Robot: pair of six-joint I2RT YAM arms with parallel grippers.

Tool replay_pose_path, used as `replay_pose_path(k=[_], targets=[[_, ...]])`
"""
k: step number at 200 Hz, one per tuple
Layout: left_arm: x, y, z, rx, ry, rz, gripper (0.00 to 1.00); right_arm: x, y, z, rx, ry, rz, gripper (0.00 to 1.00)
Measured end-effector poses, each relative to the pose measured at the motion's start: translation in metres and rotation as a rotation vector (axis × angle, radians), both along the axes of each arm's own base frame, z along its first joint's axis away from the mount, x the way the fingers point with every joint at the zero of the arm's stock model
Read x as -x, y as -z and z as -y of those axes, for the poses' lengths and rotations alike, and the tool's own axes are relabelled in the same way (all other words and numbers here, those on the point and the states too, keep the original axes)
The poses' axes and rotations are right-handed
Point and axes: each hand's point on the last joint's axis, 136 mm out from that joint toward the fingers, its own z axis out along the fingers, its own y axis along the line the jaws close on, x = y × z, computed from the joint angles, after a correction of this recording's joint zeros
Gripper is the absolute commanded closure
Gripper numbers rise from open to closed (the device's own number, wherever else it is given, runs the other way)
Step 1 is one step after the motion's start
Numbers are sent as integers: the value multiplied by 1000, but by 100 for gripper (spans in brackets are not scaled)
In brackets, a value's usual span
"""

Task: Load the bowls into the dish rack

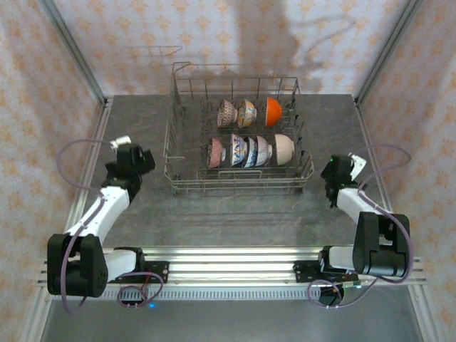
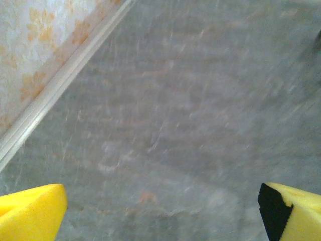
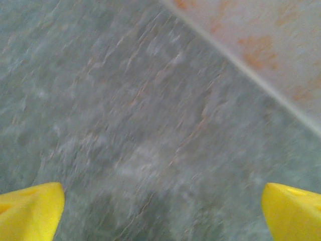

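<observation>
Grey table (image 1: 228, 214) sits under both arms. The left end effector (image 2: 160, 213) and right end effector (image 3: 163, 213) are wide open and hold nothing. The job looks done, so don't bump the dish rack (image 1: 239, 187) in the middle. The bowls (image 1: 249, 151) stand on edge inside it in two rows, patterned, white and one orange bowl (image 1: 273, 111).

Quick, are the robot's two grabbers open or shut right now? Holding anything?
Left gripper: open, holding nothing.
Right gripper: open, holding nothing.
</observation>
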Motion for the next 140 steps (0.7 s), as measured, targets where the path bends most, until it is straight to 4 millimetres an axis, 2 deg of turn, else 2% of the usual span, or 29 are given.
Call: replay_pose_path(k=[19,44,61,72,83,98,124,140], targets=[[3,27,13,-68,65,-8,1,-14,2,-17,-10,-71,50,0],[-14,31,30,-123,129,71,1,-40,-19,-31,5,-154,177,0],[-21,34,33,-159,151,88,1,-47,-30,-35,25,-186,279,0],[-28,30,35,-177,166,129,0,-45,-23,-38,31,-212,302,0],[-33,28,36,-188,170,176,0,-44,-6,-43,27,-249,285,0],[-32,36,33,-186,170,200,0,-45,12,-48,18,-284,225,0],[-29,48,25,-185,152,210,0,-57,0,-50,36,-307,253,0],[-31,44,25,-184,144,223,0,-60,-4,-50,48,-314,258,0]])
